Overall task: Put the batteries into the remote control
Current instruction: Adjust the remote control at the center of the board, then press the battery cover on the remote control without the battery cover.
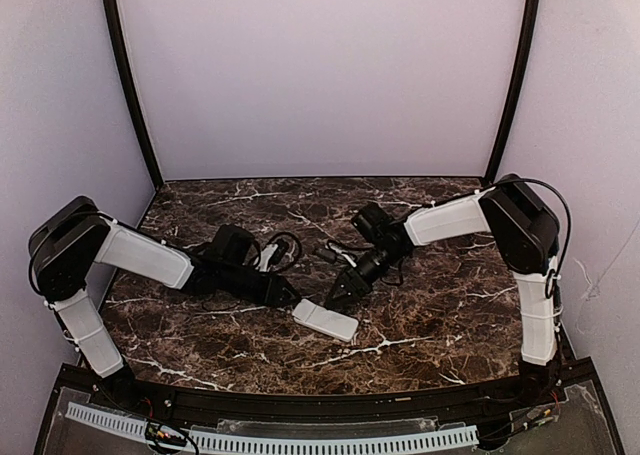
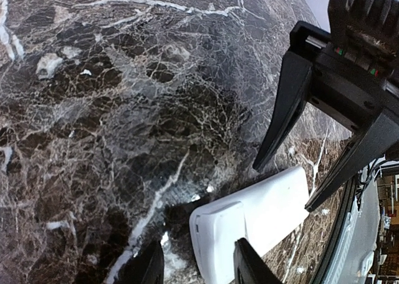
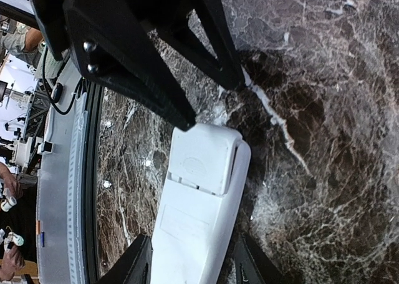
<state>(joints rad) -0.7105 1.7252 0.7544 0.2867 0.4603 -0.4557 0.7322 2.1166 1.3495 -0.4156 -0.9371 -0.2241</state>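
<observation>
the remote control [image 1: 325,320] lies flat on the dark marble table [image 1: 430,305], near the front edge and about midway between your two arms, with its plain white back facing up. a rectangular cover panel [image 3: 201,159], outlined by a seam, sits at the end of the remote nearest your left gripper [image 3: 213,104]. that gripper reaches in low from the left with its jaws spread, and they stop just short of the panel end of the remote. in the left wrist view bare marble shows between one jaw and the remote's side, so your left claw is released and grasps nothing. your right gripper [image 2: 285,185] reaches in from the opposite side and hovers at the remote's back long side, near the middle. the jaws stand close to the plastic, but they do not pinch it. the two grippers face each other over the remote, near but apart. a looped black cable [image 1: 285,247] is attached to the left gripper.
</observation>
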